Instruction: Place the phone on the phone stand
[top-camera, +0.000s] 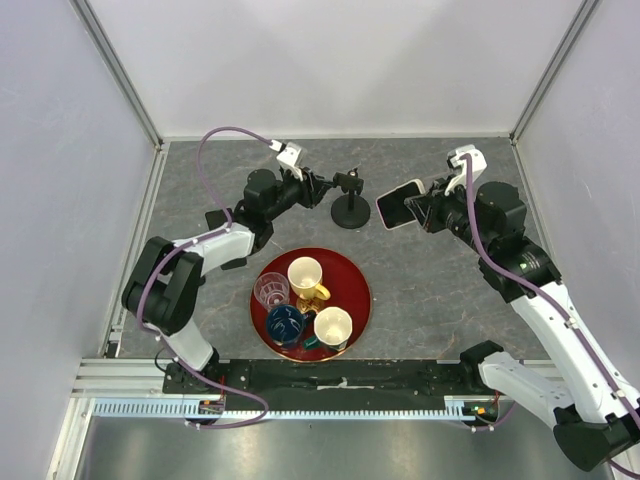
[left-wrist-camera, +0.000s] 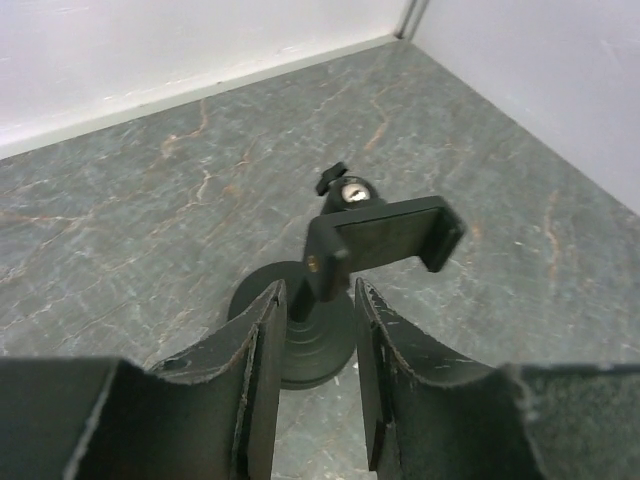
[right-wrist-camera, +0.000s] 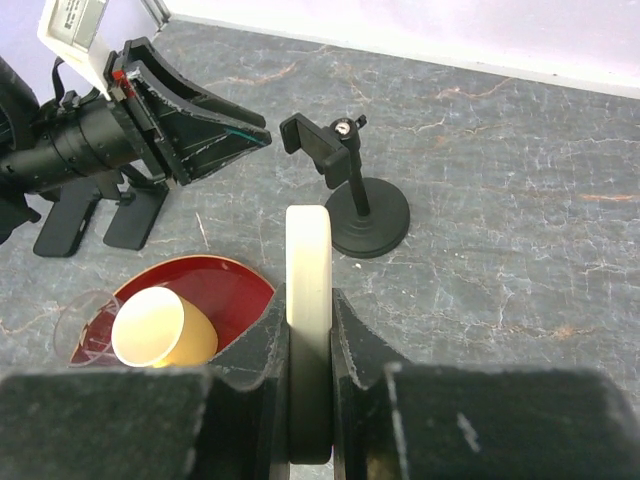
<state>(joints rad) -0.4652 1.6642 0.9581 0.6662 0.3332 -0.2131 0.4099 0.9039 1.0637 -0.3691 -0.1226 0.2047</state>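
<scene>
The phone stand (top-camera: 350, 205), black with a round disc base, thin stem and clamp head, stands at the middle back of the table. My left gripper (top-camera: 325, 187) is open just left of it; in the left wrist view my left gripper (left-wrist-camera: 318, 330) has its jaws either side of the stand's stem (left-wrist-camera: 300, 300) without touching it, the clamp head (left-wrist-camera: 385, 232) just beyond. My right gripper (top-camera: 418, 208) is shut on the phone (top-camera: 399, 204), held above the table right of the stand. In the right wrist view the phone's pale edge (right-wrist-camera: 308, 260) rises between the jaws of my right gripper (right-wrist-camera: 308, 310), the stand (right-wrist-camera: 355, 205) ahead.
A red round tray (top-camera: 352, 272) lies in front of the stand and holds a clear glass (top-camera: 271, 290), a cream mug (top-camera: 306, 277), a blue cup (top-camera: 285, 324) and a cream cup (top-camera: 333, 325). White walls close in the back and sides.
</scene>
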